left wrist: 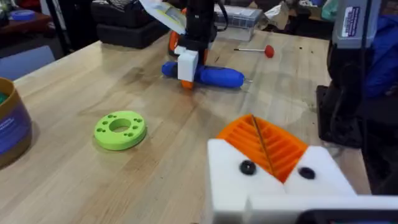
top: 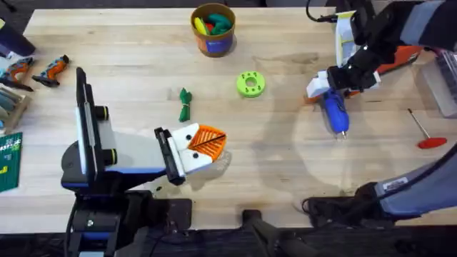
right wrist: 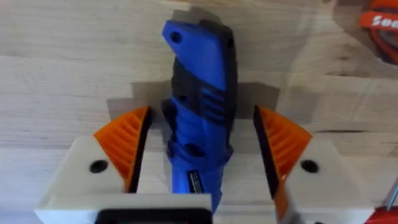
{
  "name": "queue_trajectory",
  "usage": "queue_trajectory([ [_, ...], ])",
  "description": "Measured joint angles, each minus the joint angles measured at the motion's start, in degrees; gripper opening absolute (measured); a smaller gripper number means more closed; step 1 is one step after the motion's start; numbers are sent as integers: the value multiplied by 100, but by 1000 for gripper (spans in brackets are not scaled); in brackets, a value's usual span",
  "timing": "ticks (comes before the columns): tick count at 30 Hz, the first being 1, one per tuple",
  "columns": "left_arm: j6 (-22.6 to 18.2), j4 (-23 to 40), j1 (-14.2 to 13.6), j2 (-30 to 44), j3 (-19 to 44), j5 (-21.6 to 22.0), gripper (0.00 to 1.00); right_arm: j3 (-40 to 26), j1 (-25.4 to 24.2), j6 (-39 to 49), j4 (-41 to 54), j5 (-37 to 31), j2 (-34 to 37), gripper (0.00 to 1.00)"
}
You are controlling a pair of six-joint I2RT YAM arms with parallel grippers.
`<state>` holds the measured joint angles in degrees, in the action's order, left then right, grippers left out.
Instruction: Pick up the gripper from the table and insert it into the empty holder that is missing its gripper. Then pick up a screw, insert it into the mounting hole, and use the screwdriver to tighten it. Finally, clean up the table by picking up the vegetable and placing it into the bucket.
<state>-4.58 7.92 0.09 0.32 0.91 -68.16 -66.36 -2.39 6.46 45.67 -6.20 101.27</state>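
The blue screwdriver (top: 335, 113) lies on the table at the right, its silver tip towards the front. My right gripper (top: 330, 84) is lowered over its handle and stands open; both orange pads (right wrist: 127, 143) are clear of the screwdriver (right wrist: 199, 112) between them. My left gripper (top: 213, 138) rests low at the front centre, shut, its orange pads (left wrist: 273, 146) pressed together in white mounts. The dark green vegetable (top: 185, 105) lies just beyond it. The orange bucket (top: 213, 30) stands at the back centre with colourful items inside. A loose gripper block and a screw are out of view.
A lime-green ring (top: 250, 84) lies between the vegetable and the screwdriver. A thin rod with a red handle (top: 426, 135) is at the far right. Hand tools (top: 50, 69) and a green box (top: 7, 163) line the left edge; a clear container (top: 446, 82) is at the right.
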Motion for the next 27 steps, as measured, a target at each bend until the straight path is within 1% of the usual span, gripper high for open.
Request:
queue_trajectory([
  [3, 0, 0, -1, 0, 0, 0, 12, 1, 2, -2, 4, 29, 0, 875],
  [5, 0, 0, -1, 0, 0, 0, 12, 0, 2, -3, 13, 29, 2, 765],
  [6, 0, 0, -1, 0, 0, 0, 12, 1, 2, 0, 13, 28, 0, 728],
  [10, 2, 0, 0, 0, 0, 0, 13, 0, 4, 0, -4, 47, 11, 673],
  [15, 2, 0, -1, 0, 0, 0, 13, 1, 11, 0, -44, 68, 11, 629],
  [27, 1, 0, -1, 0, 0, 0, 13, 1, 11, 0, -184, 39, 11, 618],
])
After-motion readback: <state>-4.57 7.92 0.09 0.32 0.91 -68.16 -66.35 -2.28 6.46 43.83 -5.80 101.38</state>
